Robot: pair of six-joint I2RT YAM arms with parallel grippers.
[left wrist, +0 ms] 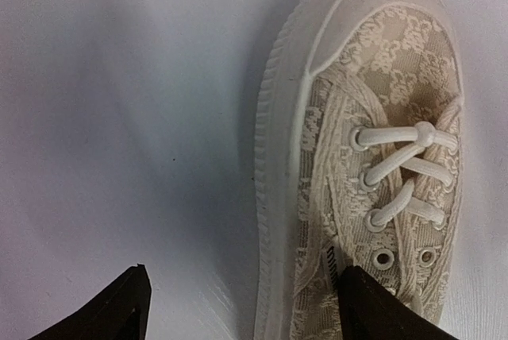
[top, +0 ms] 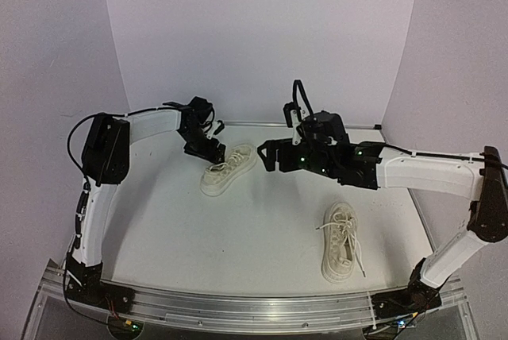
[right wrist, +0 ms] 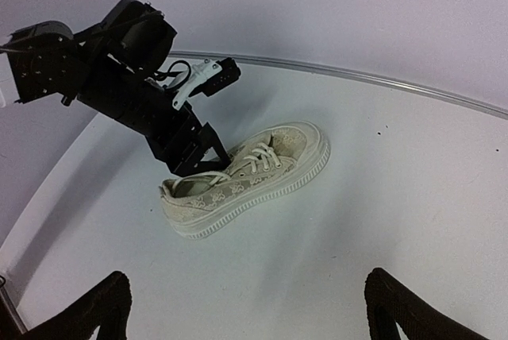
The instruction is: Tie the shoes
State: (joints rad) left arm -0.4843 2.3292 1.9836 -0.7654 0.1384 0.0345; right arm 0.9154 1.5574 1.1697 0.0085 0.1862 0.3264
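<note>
The left gripper (left wrist: pixel 244 280), fingers spread wide, straddles one side of the far shoe (top: pixel 228 169), presumably seeking its laces (left wrist: pixel 401 157), while the right gripper (right wrist: pixel 246 288) hovers nearby, equally wide.

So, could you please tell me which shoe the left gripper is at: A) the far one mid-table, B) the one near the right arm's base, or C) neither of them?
A: the left gripper hangs over the far shoe at its laced opening, while the near shoe lies apart with no gripper at it.
</note>
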